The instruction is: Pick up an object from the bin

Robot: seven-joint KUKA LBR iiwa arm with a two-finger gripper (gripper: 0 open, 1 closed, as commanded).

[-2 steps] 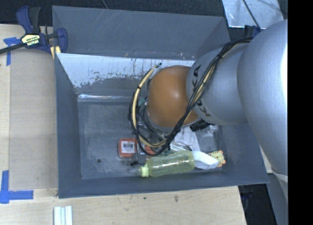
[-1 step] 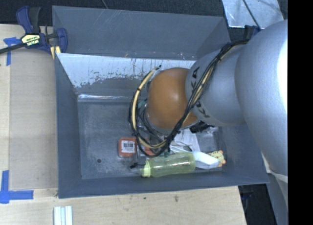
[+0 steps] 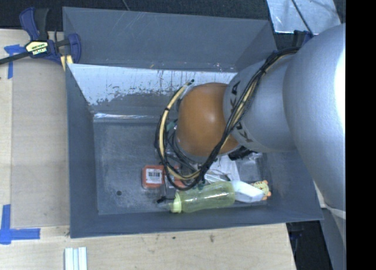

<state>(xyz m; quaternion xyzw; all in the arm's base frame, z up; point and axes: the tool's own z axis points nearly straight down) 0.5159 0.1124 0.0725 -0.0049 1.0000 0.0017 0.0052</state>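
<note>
The dark body of my gripper pokes out under the arm's wrist, low near the bin's front wall. Just left of it lies a small orange box with a white barcode label. Right below it a translucent green bottle lies on its side along the front wall, its yellowish cap end pointing toward the gripper. I cannot make out anything held.
A white object with an orange tip lies at the bottle's right end. White crumpled packaging sits behind the bottle, partly under the arm. The arm and its cables cover the bin's middle and right side.
</note>
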